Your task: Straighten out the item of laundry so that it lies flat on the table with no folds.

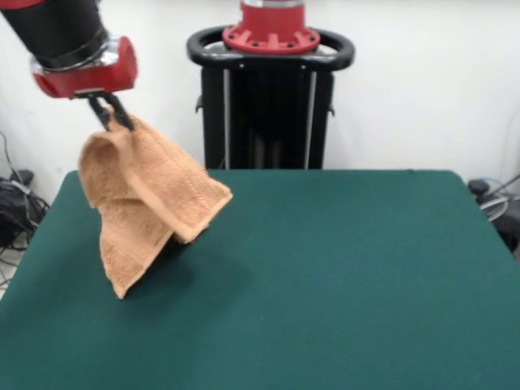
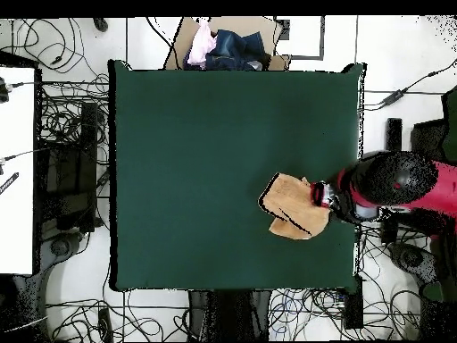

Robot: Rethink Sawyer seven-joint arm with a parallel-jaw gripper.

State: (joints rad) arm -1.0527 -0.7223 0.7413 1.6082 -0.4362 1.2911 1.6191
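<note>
Front view showed the gripper (image 1: 111, 114) pinched on the towel (image 1: 142, 199). It hung folded over the table (image 1: 341, 268), lowest corner apparently touching near one side edge.

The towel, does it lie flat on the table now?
No, the towel hangs folded from the gripper, most of it lifted above the table.

The towel (image 1: 146, 199) is hanging from the claw (image 1: 111, 114) over the bench (image 1: 341, 276), near its edge, its lowest corner reaching down toward the bench top.
</note>
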